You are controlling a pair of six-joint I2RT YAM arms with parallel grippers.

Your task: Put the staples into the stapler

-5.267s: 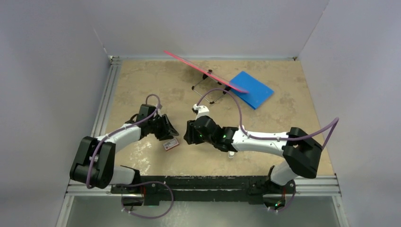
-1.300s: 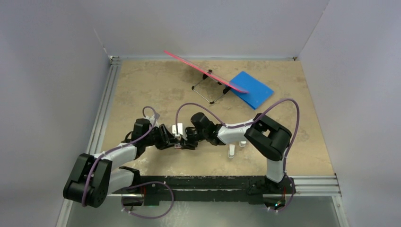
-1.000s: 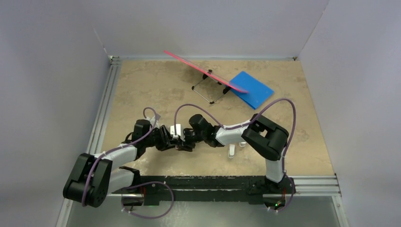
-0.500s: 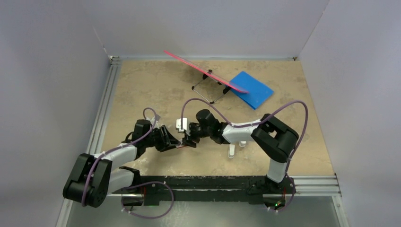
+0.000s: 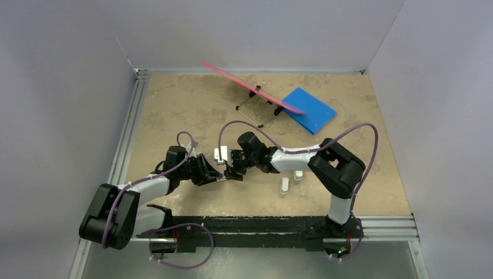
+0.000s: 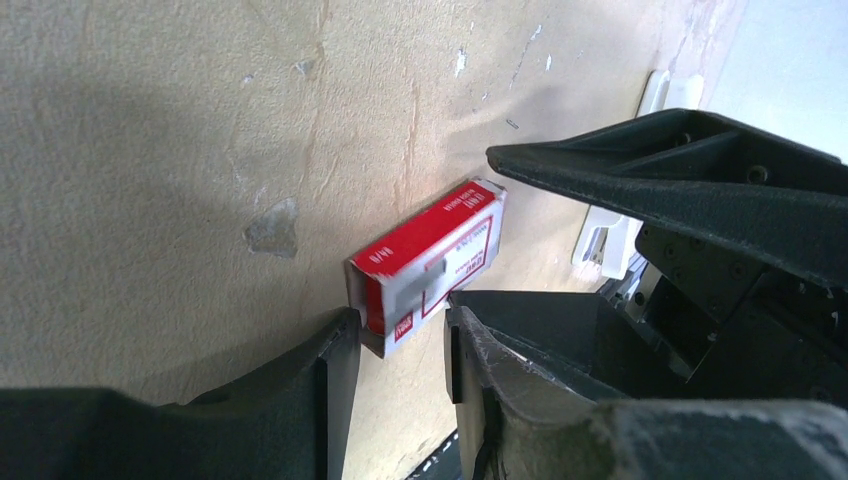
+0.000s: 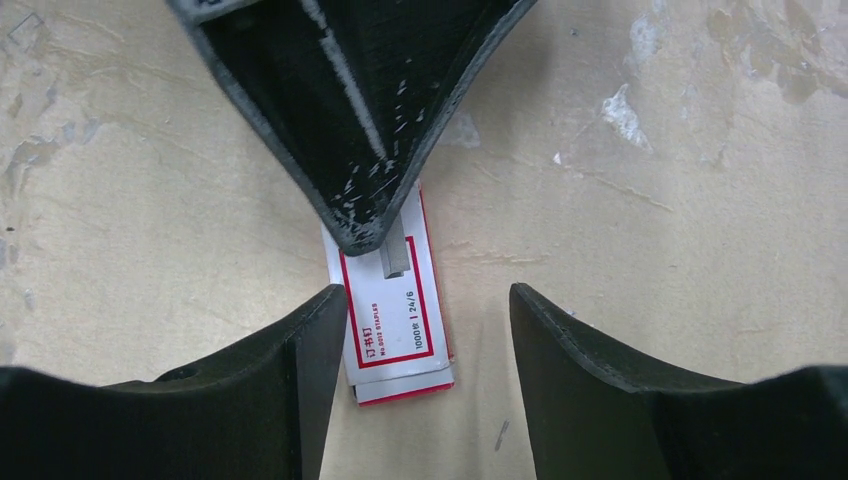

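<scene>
A: Tan mottled tabletop (image 5: pixel 192 104), plain grey walls (image 5: pixel 261 29) on 3 sides. Task items, pls.

B: Small red-and-white cardboard staple box (image 7: pixel 395 320) just left of white bar-shaped plastic stapler (image 5: pixel 284 186), near but apart, lying between both grippers. Flat on tabletop or barely off it, can't tell. Second small white piece (image 5: pixel 297 175) just beyond stapler.

A: Tool state?

B: Left gripper (image 6: pixel 400 320): pressed together on one end of box, pinching it. Right gripper (image 7: pixel 425 295): spread, one finger each side of box's other end, not touching. Short grey metal-looking bar (image 7: pixel 397 252) peeking out under left finger. Prob. staple strip, not sure.

A: Doing this step well?

B: Likely step: opening box to get strip out. Keep left pinch firm & steady w/o crushing cardboard. Bring right fingers in square on free end, close slowly, draw straight along box's length, away from left gripper. No twisting: thin card, likely to slip or tear.

A: Room & edges?

B: Tight left of stapler, grippers nose to nose. Right forearm running just beyond stapler, so avoid sweeping it. Open tabletop farther beyond stapler, up to blue flat sheet (image 5: pixel 311 109) & pink flat board on black wire stand (image 5: pixel 244 83), both well beyond it, toward back wall. Black rail (image 5: pixel 261 224) at table edge on stapler's near side; better not to pull that way.
</scene>
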